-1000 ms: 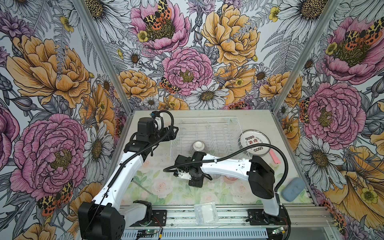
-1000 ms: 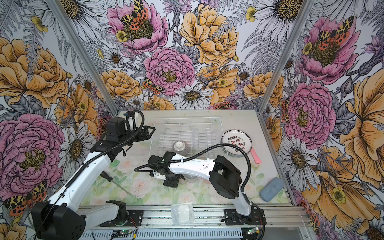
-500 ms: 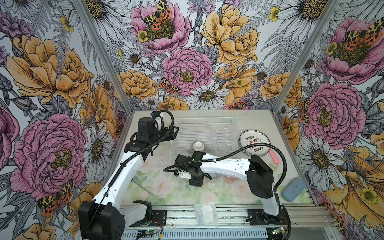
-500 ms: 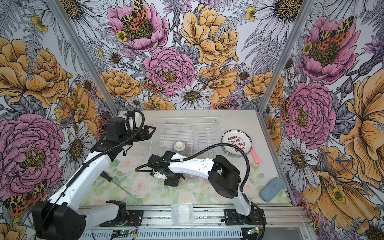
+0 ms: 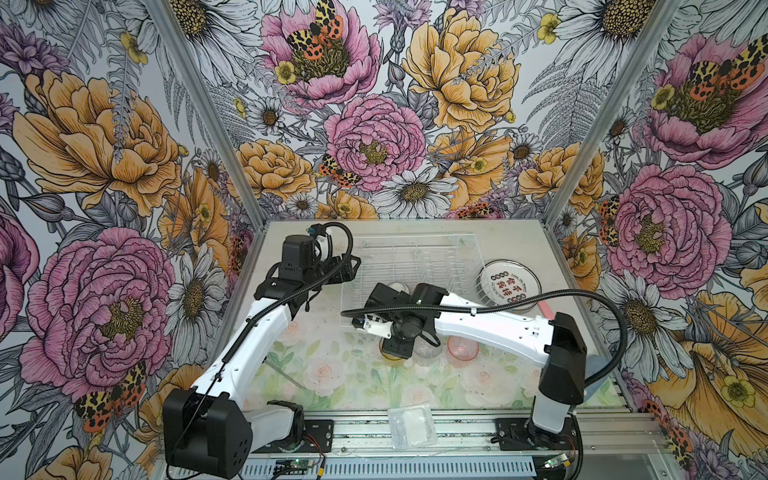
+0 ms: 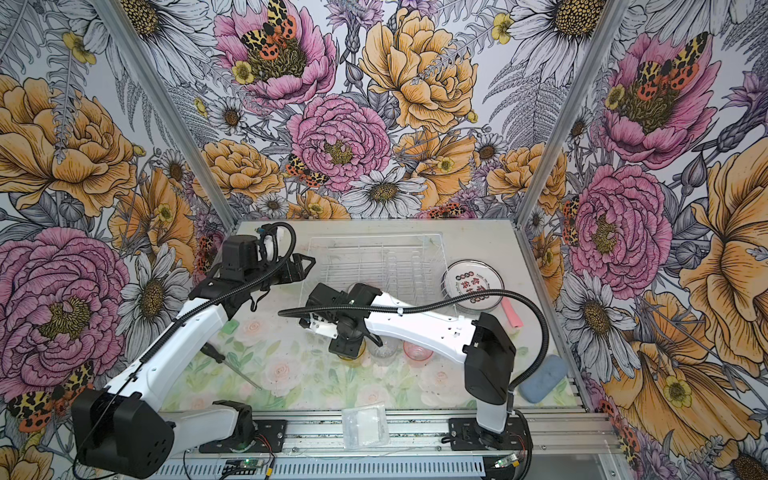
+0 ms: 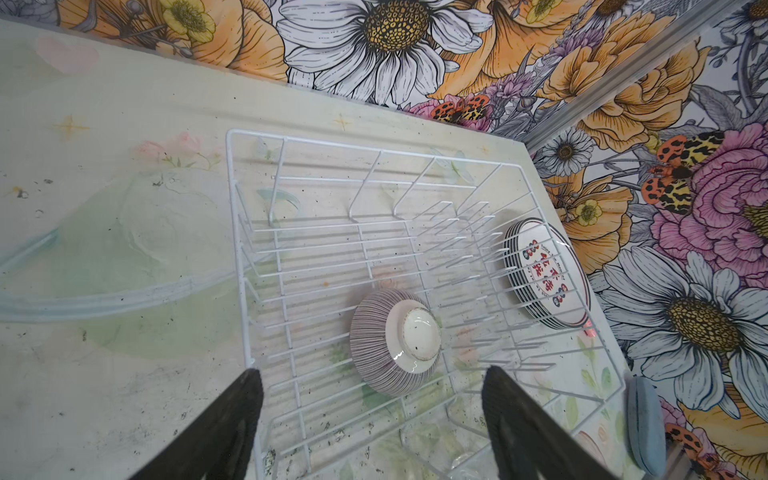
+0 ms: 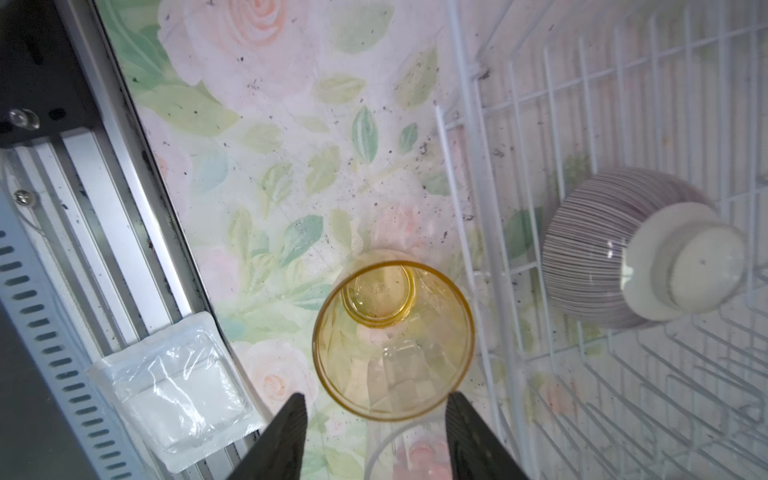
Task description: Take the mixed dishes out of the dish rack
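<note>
Nearest of all, by the front rail (image 5: 457, 432), a clear plastic packet (image 5: 411, 426) is lying untouched. Just beyond it, on the floral mat (image 5: 332, 374), the right gripper (image 8: 376, 399) is letting go of the yellow tumbler (image 8: 392, 340) — a second ago its jaws were shut, and now they are parting; the fingers (image 8: 286, 436) are standing apart above the rim, clear of it, and clamping nothing. The tumbler is standing upright, mouth up, on the mat just outside the dish rack's near wall. Beside it, in both top views, the clear tumbler (image 5: 428, 351) and the pink tumbler (image 5: 462, 348) are sitting in the same row, so all three seem to be out now.

Farther back, the dish rack (image 7: 374, 154) is holding only the ribbed bowl (image 7: 390, 340), which is resting inverted, white foot uppermost and perhaps a little tilted, on the grid floor; the plate prongs (image 7: 457, 232) are standing bare. The left gripper (image 7: 370, 374) is hovering at the rack's left edge, as it was a second ago; its jaws are spread wide, holding nothing and looking towards the bowl. Farthest right, the stack of plates (image 7: 544, 274) is lying flat just outside the rack's right wall — already unloaded, by the look of it.

The bowl, then, is likely the last dish waiting. The right arm is probably going to need to stay clear, since a brush against the freed tumbler could tip it.
</note>
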You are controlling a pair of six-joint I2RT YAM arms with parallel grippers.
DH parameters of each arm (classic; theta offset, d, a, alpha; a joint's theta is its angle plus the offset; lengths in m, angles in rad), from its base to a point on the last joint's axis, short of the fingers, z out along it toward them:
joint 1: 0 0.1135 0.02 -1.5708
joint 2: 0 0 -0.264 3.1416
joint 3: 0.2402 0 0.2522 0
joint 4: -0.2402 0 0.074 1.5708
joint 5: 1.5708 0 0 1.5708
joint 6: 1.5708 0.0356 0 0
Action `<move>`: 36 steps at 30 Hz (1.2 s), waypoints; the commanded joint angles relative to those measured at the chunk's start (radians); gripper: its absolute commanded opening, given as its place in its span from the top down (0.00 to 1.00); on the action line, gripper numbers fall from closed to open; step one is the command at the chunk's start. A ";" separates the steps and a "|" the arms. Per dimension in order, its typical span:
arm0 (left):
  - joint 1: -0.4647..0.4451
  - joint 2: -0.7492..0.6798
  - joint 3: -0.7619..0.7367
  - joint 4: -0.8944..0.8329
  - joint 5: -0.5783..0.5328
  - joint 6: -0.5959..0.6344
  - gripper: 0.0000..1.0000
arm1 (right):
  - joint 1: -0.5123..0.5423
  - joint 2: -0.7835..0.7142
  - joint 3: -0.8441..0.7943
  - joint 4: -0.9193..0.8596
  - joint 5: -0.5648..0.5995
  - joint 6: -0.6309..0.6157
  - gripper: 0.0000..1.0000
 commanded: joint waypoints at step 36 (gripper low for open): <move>-0.421 0.701 0.589 -0.456 -0.390 0.192 0.22 | -0.605 -0.523 -0.470 0.375 -0.178 0.292 0.37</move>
